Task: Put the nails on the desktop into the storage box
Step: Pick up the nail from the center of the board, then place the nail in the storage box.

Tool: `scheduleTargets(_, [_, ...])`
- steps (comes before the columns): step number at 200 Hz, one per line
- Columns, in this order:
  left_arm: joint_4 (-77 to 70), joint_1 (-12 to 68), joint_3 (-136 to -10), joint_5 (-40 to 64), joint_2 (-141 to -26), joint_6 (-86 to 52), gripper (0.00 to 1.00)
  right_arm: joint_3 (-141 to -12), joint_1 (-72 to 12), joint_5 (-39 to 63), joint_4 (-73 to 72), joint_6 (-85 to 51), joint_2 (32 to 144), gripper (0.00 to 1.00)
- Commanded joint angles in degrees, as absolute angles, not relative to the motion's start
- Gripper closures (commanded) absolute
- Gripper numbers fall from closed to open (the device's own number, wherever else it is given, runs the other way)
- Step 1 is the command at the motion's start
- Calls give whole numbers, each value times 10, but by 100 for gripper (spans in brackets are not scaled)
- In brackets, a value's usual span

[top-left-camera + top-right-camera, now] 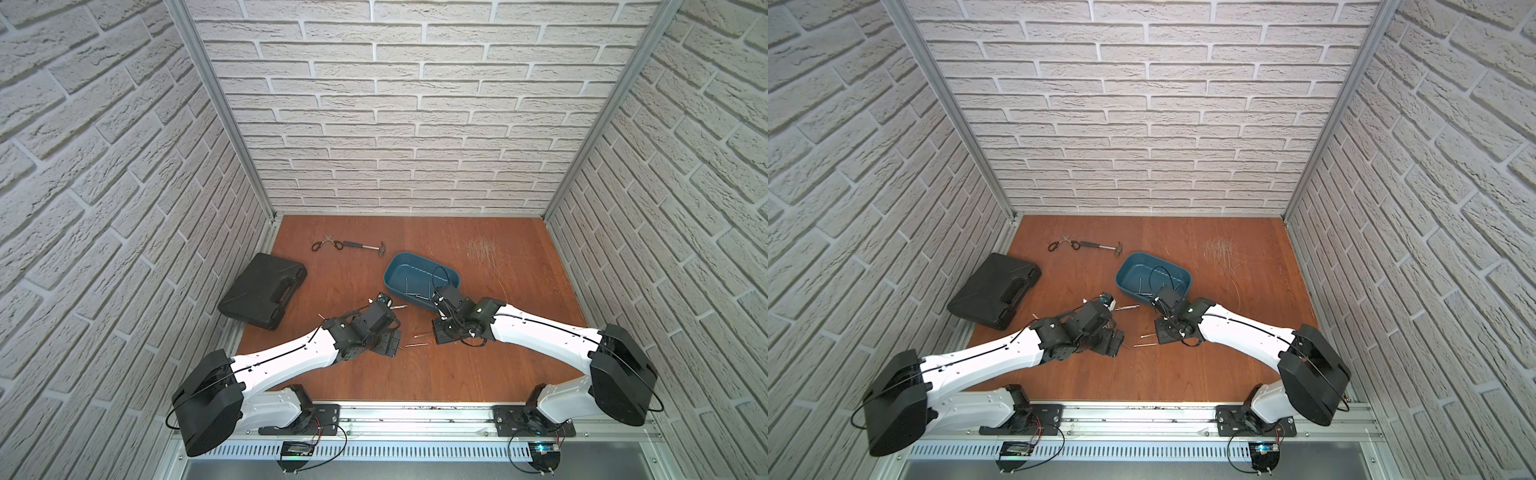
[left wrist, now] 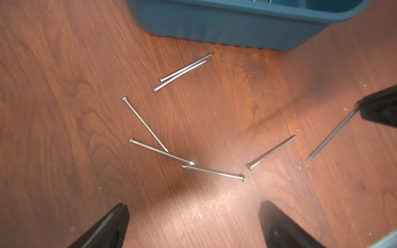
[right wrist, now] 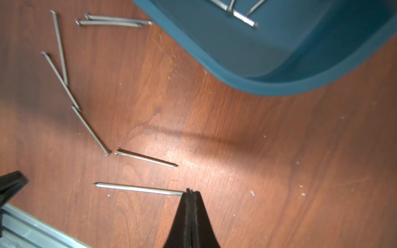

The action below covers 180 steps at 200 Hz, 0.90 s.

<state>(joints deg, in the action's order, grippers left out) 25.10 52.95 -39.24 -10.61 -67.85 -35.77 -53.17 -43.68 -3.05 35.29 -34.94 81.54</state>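
Right wrist view: pinches one nail [image 3: 137, 189] by one end in the right gripper [image 3: 190, 194], jaws pressed fully together, shank sticking out sideways low over the desktop [image 3: 279, 161]. Just left, holds the left gripper [image 2: 193, 212] spread wide and empty above the scatter.

Judged partly done: six loose nails [image 2: 160, 151] left on the desktop between the arms, two lying side by side nearest the box [image 3: 257, 87]. A few more already inside, exact count hard to tell.

Thin bright steel pins, small flat heads, sharp points. Glossy reddish wood grain, scuffed pale in places. Smooth teal plastic tub, rounded corners, thick rim.

Farther left, black moulded case [image 1: 264, 291]. Farthest, hammer [image 1: 365, 247] and scissors [image 1: 326, 245].
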Motion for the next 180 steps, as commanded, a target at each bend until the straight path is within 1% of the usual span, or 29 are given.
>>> scheduleTargets(1, [268,525,-396,-126,-648,-363,2,-576,-433,-60,391,-330,786,97])
scheduleTargets(38, [282,515,-387,-127,-606,-371,2,-643,-414,-90,426,-301,790,97])
scheduleTargets(57, [290,511,-382,-126,-590,-373,2,-676,-391,-84,431,-282,805,98])
scheduleTargets(89, [304,510,-372,-123,-568,-379,2,-730,-341,-58,433,-252,853,97])
scheduleTargets(128, [318,508,-356,-124,-536,-391,2,-801,-302,-37,443,-224,933,97])
scheduleTargets(138, [321,508,-353,-123,-531,-393,2,-823,-294,-24,452,-219,953,93])
scheduleTargets(165, [330,507,-351,-120,-526,-397,2,-866,-289,-21,467,-205,992,73])
scheduleTargets(180, [334,507,-350,-121,-524,-399,2,-876,-289,-19,470,-199,994,67])
